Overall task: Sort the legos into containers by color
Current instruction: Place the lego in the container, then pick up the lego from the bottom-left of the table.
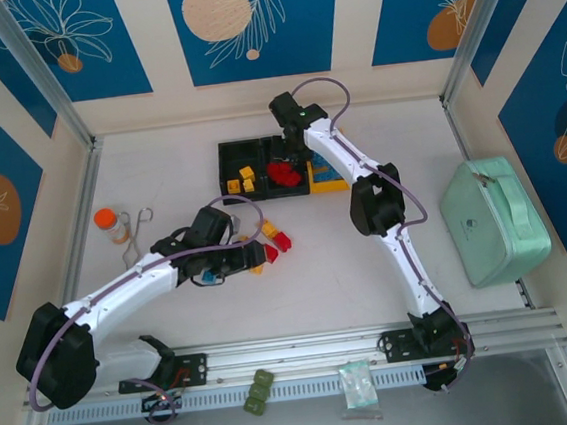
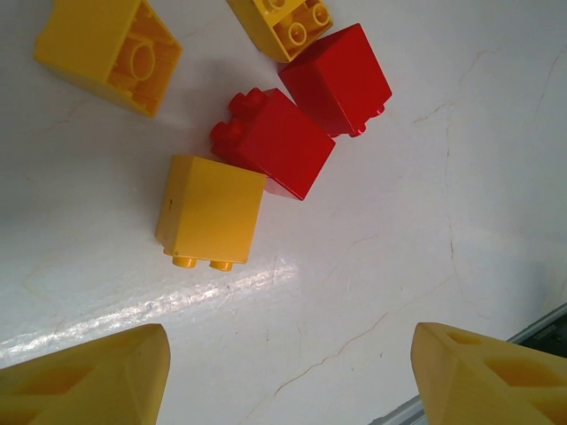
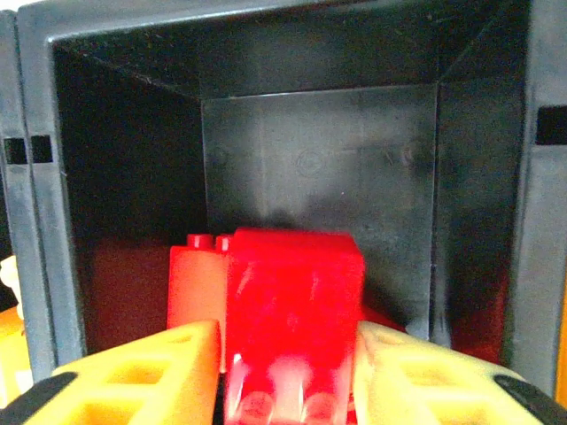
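Sorting stage: by my judgement mid-task, with one red piece arriving at its bin while several bricks lie loose on the table (image 1: 322, 299).
Right pincer: the right pincer (image 3: 288, 359) is reaching down inside the middle black bin (image 3: 319, 168), at 12 o'clock from the table's middle. A red brick (image 3: 292, 274) sits between its fingers, its lower end blurred. The fingers flank it closely, but I cannot tell whether they grip it or have let go.
Why there: other red pieces (image 1: 282, 172) already lie in that bin, so it serves as the red one. Going in low probably keeps the brick from bouncing out.
Left pincer: the left pincer (image 2: 292, 381) is spread wide with nothing in it. It hovers over the loose pile at about 8 o'clock from the table's middle.
Loose pile: a yellow brick (image 2: 211, 211) lies nearest the fingertips. A second red brick (image 2: 275, 142) touches it, or nearly does, at its 1 o'clock. A third red brick (image 2: 341, 78) is pressed against that one. Two more yellow ones sit at 11 and 12 o'clock.
Bins: the left black bin (image 1: 226, 158) holds yellow pieces. The yellow bin (image 1: 329, 181) is at the right end, blue pieces in it partly hidden by the arm.
Next pick: likely the near yellow brick. The fingers must straddle it without shoving its red neighbour.
Bystanders: a bottle (image 1: 111, 225) stands at 9 o'clock and a green case (image 1: 495, 217) at 3 o'clock, both well apart from the work.
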`<move>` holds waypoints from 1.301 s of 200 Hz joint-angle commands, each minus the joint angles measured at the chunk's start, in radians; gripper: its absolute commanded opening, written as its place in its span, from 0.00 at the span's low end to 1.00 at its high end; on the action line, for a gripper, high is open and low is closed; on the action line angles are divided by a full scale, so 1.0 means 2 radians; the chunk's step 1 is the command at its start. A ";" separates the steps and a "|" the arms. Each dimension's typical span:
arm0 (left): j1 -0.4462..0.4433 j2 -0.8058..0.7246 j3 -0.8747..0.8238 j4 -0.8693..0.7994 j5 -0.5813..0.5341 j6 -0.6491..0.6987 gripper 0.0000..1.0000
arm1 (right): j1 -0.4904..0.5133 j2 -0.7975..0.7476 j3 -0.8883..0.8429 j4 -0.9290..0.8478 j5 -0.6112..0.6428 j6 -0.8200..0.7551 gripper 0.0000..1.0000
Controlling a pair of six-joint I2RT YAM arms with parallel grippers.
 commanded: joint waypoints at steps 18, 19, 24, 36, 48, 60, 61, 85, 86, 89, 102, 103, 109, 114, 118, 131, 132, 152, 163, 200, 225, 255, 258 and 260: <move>-0.006 -0.011 0.007 -0.020 -0.013 -0.006 0.72 | 0.009 -0.034 0.009 -0.019 0.006 -0.014 0.49; -0.006 -0.012 0.007 -0.021 -0.014 -0.006 0.72 | 0.009 -0.036 0.009 -0.019 0.007 -0.014 0.49; -0.006 -0.015 0.007 -0.024 -0.017 -0.007 0.72 | 0.010 -0.044 0.004 -0.017 0.008 -0.015 0.49; -0.006 -0.022 0.008 -0.034 -0.026 -0.009 0.72 | 0.014 -0.069 -0.012 -0.010 0.008 -0.019 0.49; -0.006 -0.028 0.010 -0.049 -0.040 -0.012 0.72 | 0.018 -0.098 -0.036 0.001 0.007 -0.023 0.49; -0.005 -0.035 0.012 -0.065 -0.053 -0.016 0.72 | 0.024 -0.131 -0.067 0.015 0.007 -0.026 0.49; -0.005 -0.036 0.012 -0.066 -0.054 -0.017 0.72 | 0.025 -0.133 -0.070 0.016 0.007 -0.026 0.49; -0.004 -0.052 0.012 -0.096 -0.078 -0.024 0.72 | 0.038 -0.203 -0.156 0.053 -0.004 -0.031 0.49; -0.003 -0.053 0.012 -0.097 -0.080 -0.024 0.72 | 0.038 -0.208 -0.160 0.054 -0.004 -0.031 0.49; -0.003 -0.055 0.012 -0.102 -0.083 -0.024 0.72 | 0.040 -0.218 -0.174 0.060 -0.006 -0.032 0.50; 0.000 -0.062 0.013 -0.121 -0.095 -0.023 0.72 | 0.046 -0.261 -0.232 0.087 -0.012 -0.032 0.50; -0.001 -0.062 0.013 -0.123 -0.096 -0.022 0.72 | 0.047 -0.265 -0.238 0.089 -0.013 -0.033 0.50; 0.002 -0.066 0.013 -0.130 -0.100 -0.022 0.72 | 0.049 -0.284 -0.268 0.100 -0.017 -0.032 0.50; 0.003 -0.068 0.012 -0.136 -0.103 -0.022 0.72 | 0.051 -0.301 -0.291 0.110 -0.021 -0.030 0.52; 0.004 -0.070 0.011 -0.140 -0.106 -0.022 0.72 | 0.052 -0.314 -0.310 0.117 -0.025 -0.029 0.53; 0.007 -0.075 0.010 -0.152 -0.114 -0.021 0.72 | 0.056 -0.353 -0.368 0.140 -0.040 -0.026 0.53; 0.008 -0.075 0.010 -0.153 -0.114 -0.021 0.72 | 0.056 -0.356 -0.372 0.142 -0.040 -0.026 0.53; 0.012 -0.077 0.011 -0.175 -0.130 -0.020 0.72 | 0.064 -0.410 -0.448 0.163 -0.051 -0.023 0.54; 0.015 -0.078 0.012 -0.182 -0.136 -0.018 0.72 | 0.067 -0.438 -0.484 0.173 -0.056 -0.022 0.54; 0.028 -0.069 0.013 -0.195 -0.151 0.005 0.72 | 0.083 -0.522 -0.586 0.197 -0.083 -0.024 0.56; 0.042 -0.042 0.017 -0.193 -0.151 0.035 0.72 | 0.100 -0.571 -0.646 0.205 -0.092 -0.019 0.57; 0.047 0.012 0.039 -0.208 -0.181 0.075 0.73 | 0.112 -0.621 -0.710 0.212 -0.100 0.001 0.57; 0.047 0.018 0.041 -0.210 -0.185 0.078 0.73 | 0.113 -0.625 -0.716 0.212 -0.100 0.003 0.57; 0.047 0.022 0.043 -0.211 -0.188 0.079 0.73 | 0.114 -0.628 -0.719 0.213 -0.101 0.004 0.57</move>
